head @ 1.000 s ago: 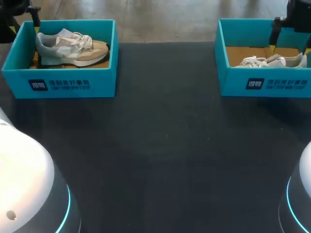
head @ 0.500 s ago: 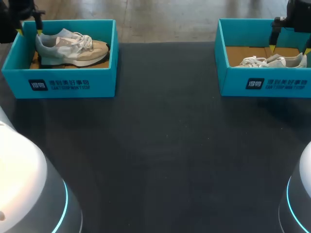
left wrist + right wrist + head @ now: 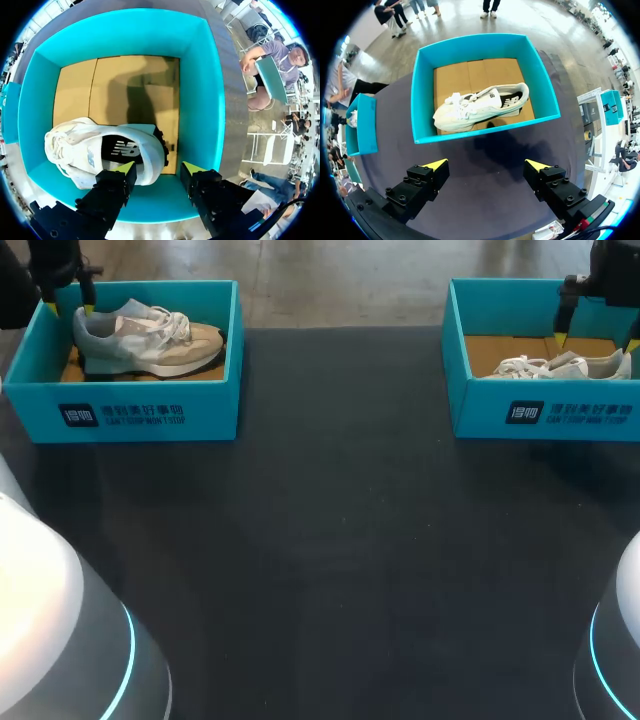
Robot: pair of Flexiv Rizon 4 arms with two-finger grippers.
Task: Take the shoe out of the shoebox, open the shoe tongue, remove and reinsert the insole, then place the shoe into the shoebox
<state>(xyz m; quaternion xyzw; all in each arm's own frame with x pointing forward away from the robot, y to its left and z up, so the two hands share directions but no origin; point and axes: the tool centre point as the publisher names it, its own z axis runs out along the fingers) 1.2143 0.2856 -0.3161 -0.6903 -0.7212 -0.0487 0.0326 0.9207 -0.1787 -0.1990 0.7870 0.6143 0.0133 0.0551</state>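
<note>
Two teal shoeboxes stand on a dark table (image 3: 340, 540), each holding one sneaker, and two grippers hang above them. The left shoebox (image 3: 150, 418) sits at ten o'clock and the right shoebox (image 3: 570, 412) at two o'clock. The left shoe (image 3: 150, 338) is grey and beige with white laces, its toe toward three o'clock. The right shoe (image 3: 560, 366) is white and low (toe toward nine o'clock). The left gripper (image 3: 160, 169) is partly closed and grasps nothing; one finger is above the shoe's heel, the other above the box wall. The right gripper (image 3: 486, 164) is spread wide and empty, its box ahead of the fingers.
</note>
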